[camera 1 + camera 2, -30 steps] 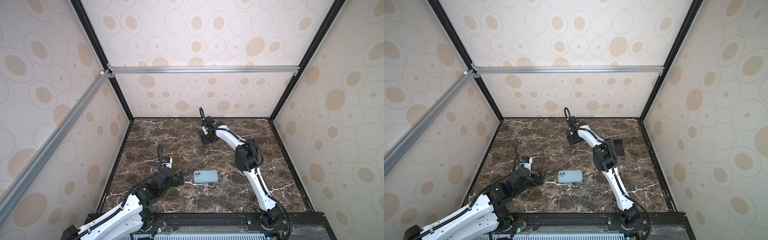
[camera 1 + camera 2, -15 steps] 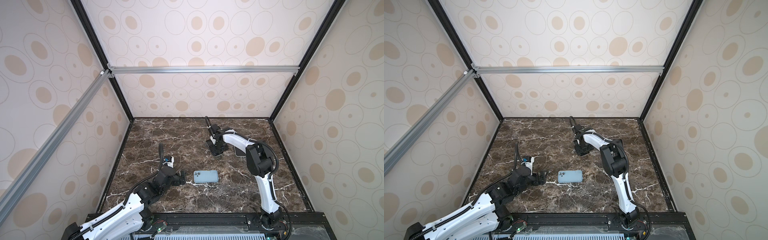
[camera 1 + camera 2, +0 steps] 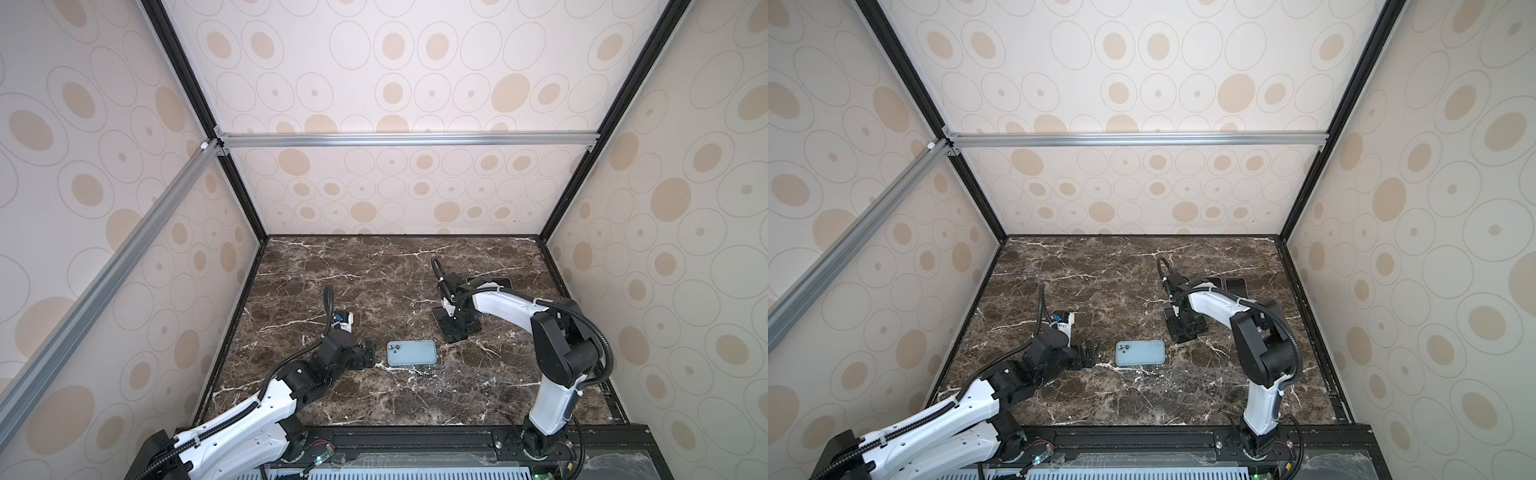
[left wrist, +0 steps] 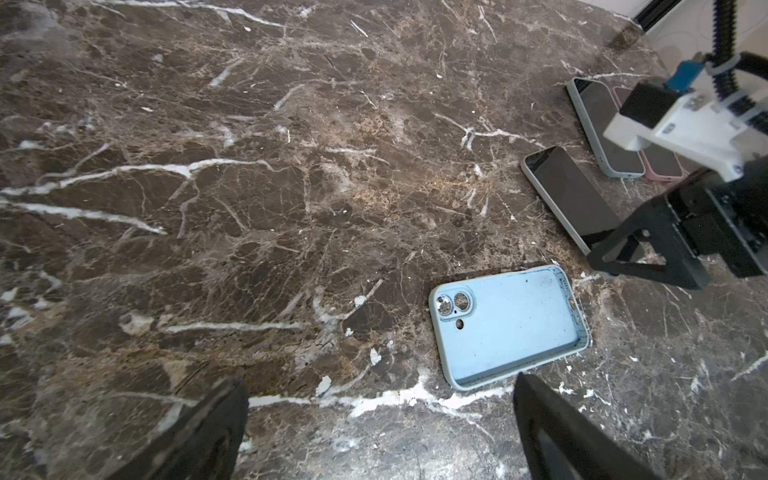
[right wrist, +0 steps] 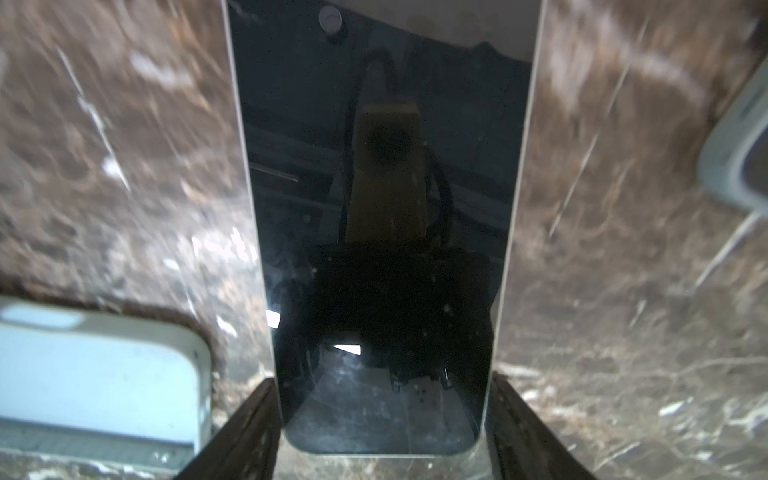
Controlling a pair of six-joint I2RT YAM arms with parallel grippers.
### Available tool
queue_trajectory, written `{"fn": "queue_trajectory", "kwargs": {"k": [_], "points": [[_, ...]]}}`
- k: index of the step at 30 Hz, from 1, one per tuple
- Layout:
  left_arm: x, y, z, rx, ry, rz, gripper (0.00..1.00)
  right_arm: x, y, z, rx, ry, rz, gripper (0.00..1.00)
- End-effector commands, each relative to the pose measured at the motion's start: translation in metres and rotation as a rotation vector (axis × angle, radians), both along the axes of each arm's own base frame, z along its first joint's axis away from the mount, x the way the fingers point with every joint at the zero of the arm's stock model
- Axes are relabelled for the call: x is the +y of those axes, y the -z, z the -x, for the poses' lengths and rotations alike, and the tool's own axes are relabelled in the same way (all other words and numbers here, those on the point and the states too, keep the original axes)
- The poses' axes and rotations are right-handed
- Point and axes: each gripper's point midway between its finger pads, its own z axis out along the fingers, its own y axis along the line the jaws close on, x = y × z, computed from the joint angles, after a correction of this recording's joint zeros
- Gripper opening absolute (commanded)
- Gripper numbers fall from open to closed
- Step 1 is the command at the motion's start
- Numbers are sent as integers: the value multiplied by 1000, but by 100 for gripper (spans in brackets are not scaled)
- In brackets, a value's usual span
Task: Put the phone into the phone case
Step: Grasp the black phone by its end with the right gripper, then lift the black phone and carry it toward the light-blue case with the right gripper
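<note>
The light blue phone case lies open side up on the marble, its camera cutout toward the left arm. In the left wrist view the phone case is empty. My left gripper stands open just beyond the case's cutout end, with nothing between its fingers. My right gripper is shut on the phone, gripping its two long edges, screen up. The phone hangs low over the marble just behind the case's far end.
A blue-cased phone and a pink one lie side by side at the back right, behind the right arm. Patterned walls close the marble floor on three sides. A black rail runs along the front edge.
My right gripper has carried the phone from the back middle forward and rightward, down to just behind the case. The left arm has hardly moved.
</note>
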Motion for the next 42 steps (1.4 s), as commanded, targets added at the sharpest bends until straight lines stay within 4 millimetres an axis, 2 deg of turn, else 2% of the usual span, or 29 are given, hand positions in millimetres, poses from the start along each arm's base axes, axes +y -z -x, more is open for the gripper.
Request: {"fn": "queue_trajectory", "kwargs": {"k": [1,11,16,20,36,42], "points": [[-13,-22,-14,-50,24,32,100,-2,1,10,2,36,-16,53],[-24,-16,-20,-13,47,21,100,-5,13,17,22,42,-13,58],[-22,-16,-19,-18,36,29,100,-5,10,14,5,40,-7,80],[-18,-17,-18,-25,21,32,100,-4,5,8,-12,26,-5,87],[-10,-20,-13,-38,4,42,100,6,16,-19,-24,-2,16,89],[-8,-20,-13,-40,1,39,100,7,24,-21,-1,-3,28,84]]}}
